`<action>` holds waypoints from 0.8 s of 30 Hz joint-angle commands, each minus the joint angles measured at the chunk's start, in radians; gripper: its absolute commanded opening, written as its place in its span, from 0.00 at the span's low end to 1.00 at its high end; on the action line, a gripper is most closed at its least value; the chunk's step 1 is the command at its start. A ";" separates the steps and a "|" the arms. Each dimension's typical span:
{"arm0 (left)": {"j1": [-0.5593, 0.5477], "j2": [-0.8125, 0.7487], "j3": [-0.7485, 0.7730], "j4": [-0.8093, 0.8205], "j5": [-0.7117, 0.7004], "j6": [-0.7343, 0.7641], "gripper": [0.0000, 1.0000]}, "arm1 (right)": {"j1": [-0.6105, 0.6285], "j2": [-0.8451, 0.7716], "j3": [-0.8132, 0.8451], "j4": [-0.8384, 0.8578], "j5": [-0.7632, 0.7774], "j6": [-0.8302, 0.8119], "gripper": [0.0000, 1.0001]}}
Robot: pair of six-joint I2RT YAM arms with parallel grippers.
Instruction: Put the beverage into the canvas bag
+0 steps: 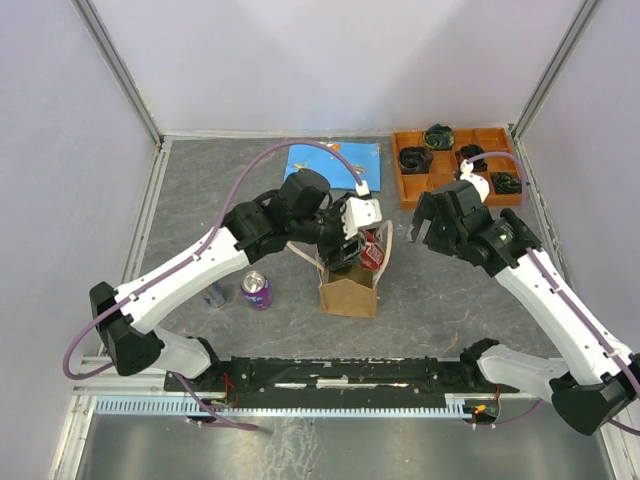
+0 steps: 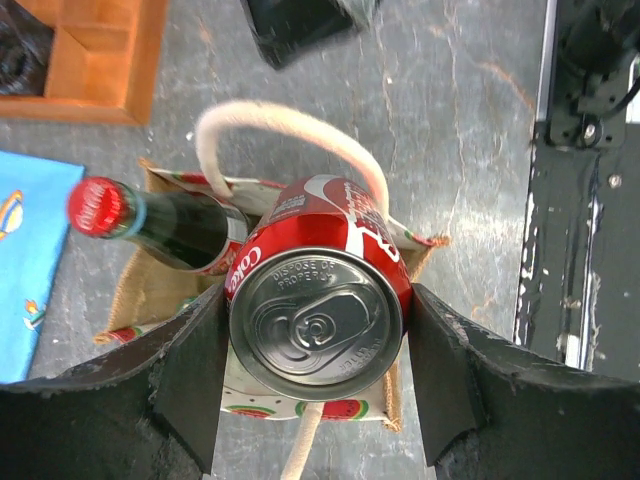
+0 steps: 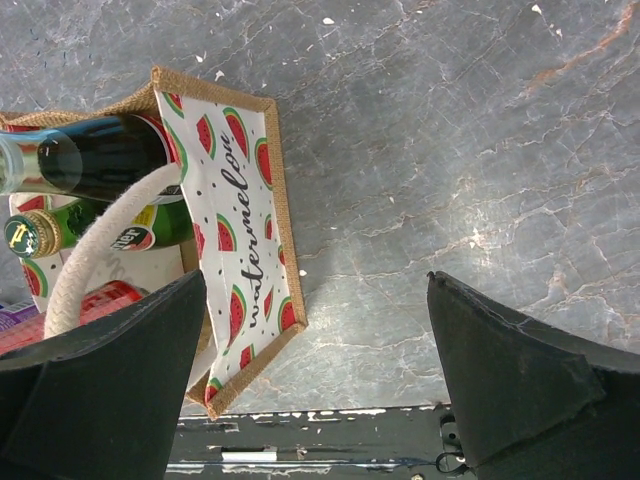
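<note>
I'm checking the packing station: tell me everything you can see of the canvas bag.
The canvas bag stands upright on the grey table. Tan woven outside, white watermelon-print panel, white rope handles. Its top is open; a dark bottle and a green bottle sit inside. The left gripper holds a red can over the opening.

White links (image 1: 190, 265), black joints (image 1: 265, 222), purple cable (image 1: 243, 183), wedge-shaped black left gripper (image 2: 315, 293).

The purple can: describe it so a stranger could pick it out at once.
Find the upright canvas bag. On the left arm's side of it, apart from it, stands the purple can. No other drink is purple.
</note>
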 commanded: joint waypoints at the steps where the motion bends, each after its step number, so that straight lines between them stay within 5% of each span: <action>1: -0.017 -0.020 -0.039 0.149 -0.047 0.062 0.03 | -0.005 -0.026 0.008 -0.004 0.023 0.008 0.99; 24: -0.019 0.170 -0.158 0.380 -0.205 -0.007 0.03 | -0.008 -0.050 0.012 -0.043 0.051 0.004 0.99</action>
